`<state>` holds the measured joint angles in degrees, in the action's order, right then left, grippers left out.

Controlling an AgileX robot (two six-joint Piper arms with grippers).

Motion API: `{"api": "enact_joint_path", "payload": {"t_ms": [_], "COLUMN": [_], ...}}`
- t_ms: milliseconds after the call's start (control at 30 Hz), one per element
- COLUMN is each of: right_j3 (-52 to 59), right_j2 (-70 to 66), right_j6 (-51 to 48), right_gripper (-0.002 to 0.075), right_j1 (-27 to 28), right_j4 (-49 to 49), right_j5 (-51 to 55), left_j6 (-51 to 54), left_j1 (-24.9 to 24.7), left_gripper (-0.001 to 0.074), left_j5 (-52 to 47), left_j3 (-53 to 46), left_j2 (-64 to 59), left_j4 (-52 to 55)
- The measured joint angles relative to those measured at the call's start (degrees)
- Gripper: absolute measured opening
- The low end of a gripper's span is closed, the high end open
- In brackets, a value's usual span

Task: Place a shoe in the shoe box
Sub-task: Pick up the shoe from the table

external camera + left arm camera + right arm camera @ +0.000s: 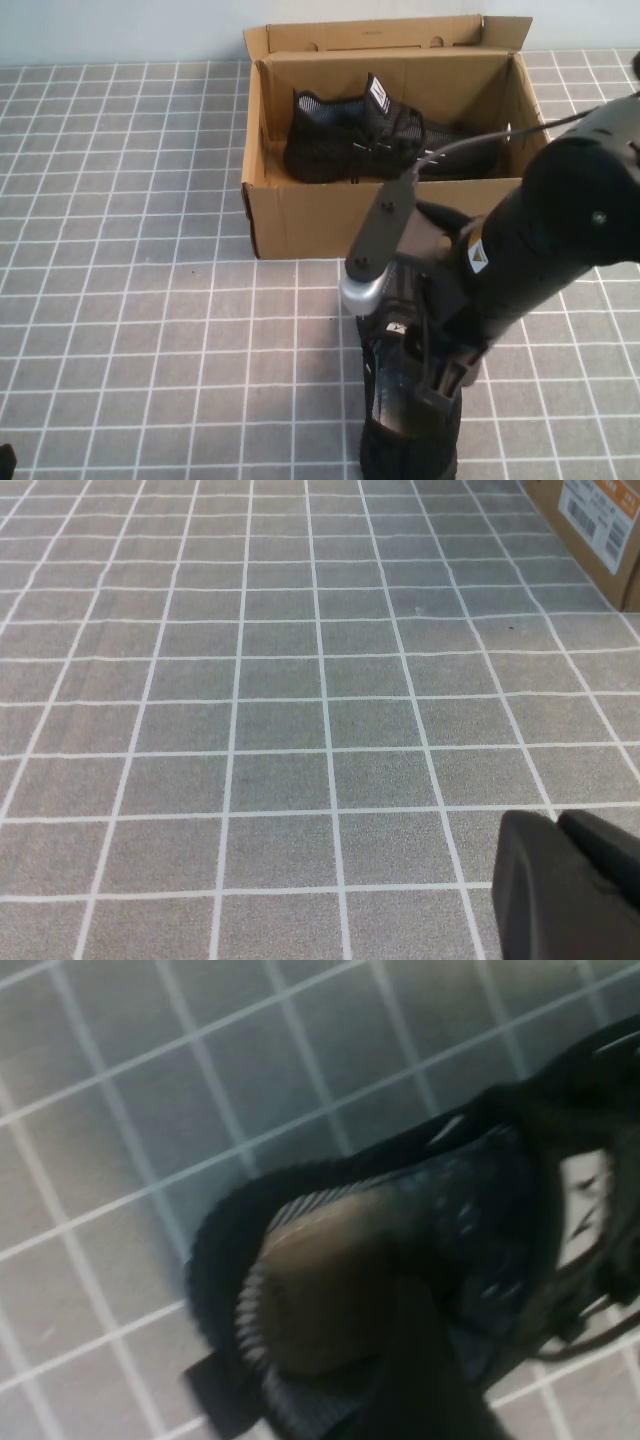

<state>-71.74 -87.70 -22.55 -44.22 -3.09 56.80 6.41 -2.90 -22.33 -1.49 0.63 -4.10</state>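
Note:
The shoe, a black knit sneaker, lies at the table's near edge, in front of the shoe box and partly under my right arm. My right gripper is open above it, not yet down on it. In the right wrist view the shoe fills the frame, showing its grey lining and laces, and the gripper is over the opening. The shoe box, brown cardboard with its lid flap up, stands at the back. My left gripper is parked at the near left corner, shut and empty.
A twin black shoe with an upright white-barred tongue tab lies inside the box at its left. The table is covered with a grey cloth with a white grid. The box's labelled corner shows in the left wrist view.

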Motion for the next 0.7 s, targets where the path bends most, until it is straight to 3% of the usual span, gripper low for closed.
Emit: {"api": "enact_joint_path", "payload": {"t_ms": [467,700], "right_j3": [0.0,0.0], "right_j2": [-4.8,-7.4], "right_j6": [0.0,3.9], "right_gripper": [0.0428,0.0428], "right_j1": [0.0,0.0], "right_j4": [3.1,11.1], "right_j5": [-7.6,-7.9], "left_j6": [0.0,0.0], "left_j1": [0.0,0.0], "left_gripper": [-0.0001,-0.0001], "left_j5": [0.0,0.0], "left_j3": [0.0,0.0], "left_j2": [0.0,0.0], "left_j4": [0.0,0.0]}}
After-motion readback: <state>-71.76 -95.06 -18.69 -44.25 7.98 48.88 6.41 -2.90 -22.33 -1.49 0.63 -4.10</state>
